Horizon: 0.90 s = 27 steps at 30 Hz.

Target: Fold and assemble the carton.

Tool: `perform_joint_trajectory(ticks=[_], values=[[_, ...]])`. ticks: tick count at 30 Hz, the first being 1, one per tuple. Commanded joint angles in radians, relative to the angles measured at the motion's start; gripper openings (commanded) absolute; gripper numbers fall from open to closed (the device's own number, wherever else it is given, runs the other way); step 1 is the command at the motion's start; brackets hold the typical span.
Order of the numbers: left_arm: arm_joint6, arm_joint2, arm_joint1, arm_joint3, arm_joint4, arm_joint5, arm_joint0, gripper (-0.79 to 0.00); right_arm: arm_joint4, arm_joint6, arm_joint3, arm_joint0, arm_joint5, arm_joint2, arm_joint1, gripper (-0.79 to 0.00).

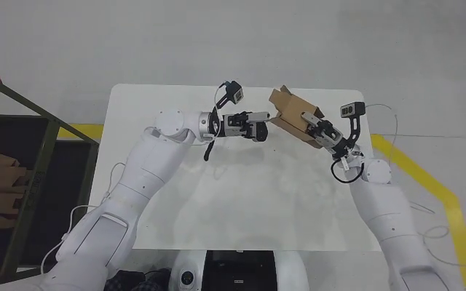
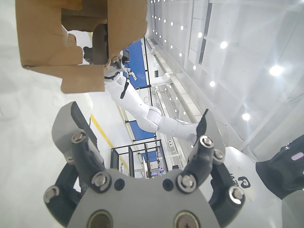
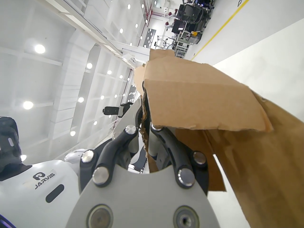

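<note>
The brown cardboard carton [image 1: 295, 115] hangs above the white surface [image 1: 218, 218], already opened into a box shape. The right claw [image 3: 146, 119] pinches a torn wall edge at one end of the carton. The left claw [image 2: 140, 117] is spread wide just beside the carton's other end, not touching it. The flaps there look only partly tucked, with a gap between them, so closing that end seems to be what is left.

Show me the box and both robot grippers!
carton [image 1: 293, 113]: top view, its brown side wall.
left gripper [image 2: 140, 111]: left wrist view, gap between open fingers.
right gripper [image 3: 145, 129]: right wrist view, where fingers pinch the carton.
</note>
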Motion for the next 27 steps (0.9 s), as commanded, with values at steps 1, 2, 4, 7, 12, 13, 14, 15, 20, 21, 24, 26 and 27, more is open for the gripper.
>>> perform_joint_trajectory(ticks=[1,2,4,7,12,13,14,15,20,21,24,26,27], values=[[0.005,-0.006,0.001,0.002,-0.002,-0.003,-0.002,0.000,-0.008,0.015,-0.006,-0.003,0.006,-0.008,-0.001,-0.785],[0.007,-0.008,0.001,0.003,-0.003,-0.004,-0.002,0.000,-0.008,0.024,-0.008,-0.004,0.010,-0.010,-0.001,-0.785],[0.009,-0.014,0.002,0.006,-0.004,-0.005,-0.002,0.000,-0.007,0.044,-0.016,-0.007,0.017,-0.015,-0.001,-0.785],[0.011,-0.019,0.004,0.007,0.000,-0.003,0.000,0.000,-0.005,0.071,-0.027,-0.012,0.028,-0.023,-0.002,-0.785],[0.012,-0.021,0.005,0.008,0.003,-0.003,0.006,0.000,-0.011,0.112,-0.034,-0.012,0.043,-0.031,-0.002,-0.785],[0.011,-0.021,0.005,0.008,0.003,-0.003,0.007,0.000,-0.009,0.117,-0.034,-0.012,0.046,-0.032,-0.002,-0.785],[0.011,-0.021,0.005,0.009,0.004,-0.002,0.008,0.000,-0.007,0.121,-0.034,-0.012,0.047,-0.033,-0.002,-0.785],[0.011,-0.021,0.005,0.009,0.005,-0.001,0.010,0.000,-0.007,0.126,-0.034,-0.012,0.049,-0.033,-0.002,-0.785],[0.011,-0.014,0.003,0.005,0.002,-0.003,0.017,0.000,-0.005,0.135,-0.034,-0.010,0.056,-0.039,-0.003,-0.785],[0.012,-0.014,0.003,0.005,0.001,-0.004,0.019,0.000,-0.005,0.136,-0.034,-0.010,0.057,-0.040,-0.004,-0.785],[0.015,-0.012,0.002,0.008,-0.002,-0.007,0.022,0.000,-0.007,0.143,-0.030,-0.008,0.062,-0.043,-0.004,-0.785],[0.017,-0.012,0.002,0.011,-0.003,-0.009,0.024,0.000,-0.008,0.148,-0.029,-0.006,0.063,-0.043,-0.005,-0.785],[0.019,-0.013,0.002,0.014,-0.002,-0.010,0.024,0.000,-0.007,0.150,-0.027,-0.005,0.064,-0.043,-0.005,-0.785]])
